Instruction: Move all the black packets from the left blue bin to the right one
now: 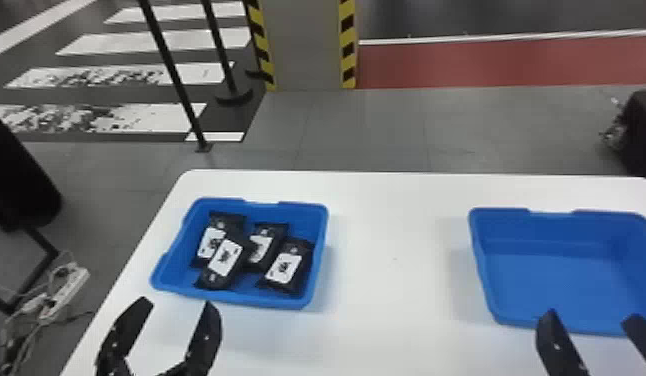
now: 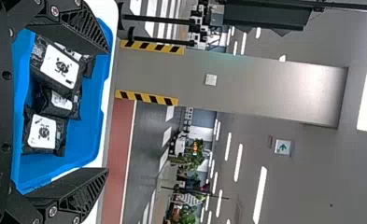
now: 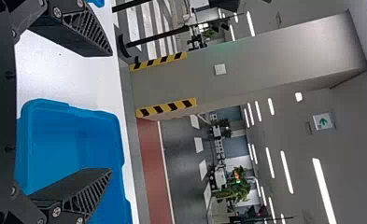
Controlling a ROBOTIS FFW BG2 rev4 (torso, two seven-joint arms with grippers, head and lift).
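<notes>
One open left claw (image 1: 177, 302), one open right claw (image 1: 592, 314), white table (image 1: 392, 280), grey pillar (image 1: 307, 45)

left gripper (image 1: 177, 303) spread, right gripper (image 1: 592, 316) likewise

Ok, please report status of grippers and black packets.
Left gripper, right gripper open, empty. Four black packets in left blue bin, one overlapping another. Nothing visible blocking them.
</notes>
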